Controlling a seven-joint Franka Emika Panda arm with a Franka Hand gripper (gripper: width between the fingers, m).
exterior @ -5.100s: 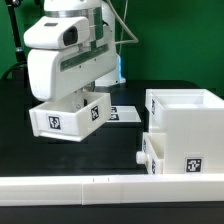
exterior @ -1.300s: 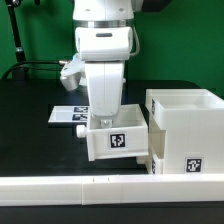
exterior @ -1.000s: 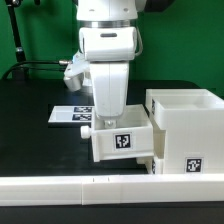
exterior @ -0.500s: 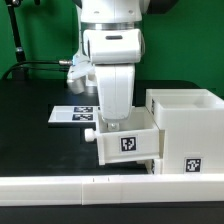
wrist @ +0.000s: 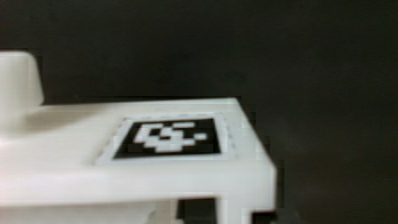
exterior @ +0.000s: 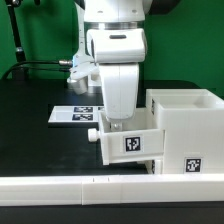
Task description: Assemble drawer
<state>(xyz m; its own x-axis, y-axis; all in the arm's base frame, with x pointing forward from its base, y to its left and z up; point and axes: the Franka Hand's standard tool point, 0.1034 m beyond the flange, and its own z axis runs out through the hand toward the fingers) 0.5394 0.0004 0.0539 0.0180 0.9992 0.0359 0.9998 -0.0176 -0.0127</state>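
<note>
The drawer's tall white housing [exterior: 185, 120] stands at the exterior view's right, open on top, with a tag low on its front. My gripper [exterior: 118, 123] is shut on a small white tray [exterior: 127, 146] with a tag on its front and a knob [exterior: 92, 133] on its side. The tray is level, and its far end meets the housing's side at upper-slot height. A second tray [exterior: 152, 166] sits low in the housing, mostly hidden. In the wrist view the held tray's tagged wall [wrist: 173, 138] and knob [wrist: 15, 80] show at the left and bottom of the frame.
The marker board [exterior: 70, 114] lies flat on the black table behind the tray. A long low white border rail [exterior: 100, 190] runs along the front edge. A green wall and a cable stand at the back.
The gripper has carried the tray from the exterior view's left, turned it level, and slid it steadily rightward until it meets the housing's side.
</note>
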